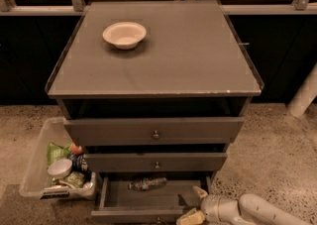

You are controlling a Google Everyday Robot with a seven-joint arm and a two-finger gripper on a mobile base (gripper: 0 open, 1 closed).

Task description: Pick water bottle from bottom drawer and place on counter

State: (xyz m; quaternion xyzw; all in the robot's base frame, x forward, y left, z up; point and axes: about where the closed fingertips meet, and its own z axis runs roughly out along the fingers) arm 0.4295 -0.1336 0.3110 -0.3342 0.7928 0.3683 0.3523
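The water bottle lies on its side at the back of the open bottom drawer, clear with a dark band. My gripper is at the drawer's front right corner, to the right of the bottle and apart from it, with its two yellowish fingertips spread apart and nothing between them. The white arm runs off to the lower right. The counter is the flat grey-brown cabinet top above the three drawers.
A white bowl stands on the counter's back left. A clear bin of snack packets and cans sits on the floor left of the cabinet. The two upper drawers are slightly open. A white post stands at the right.
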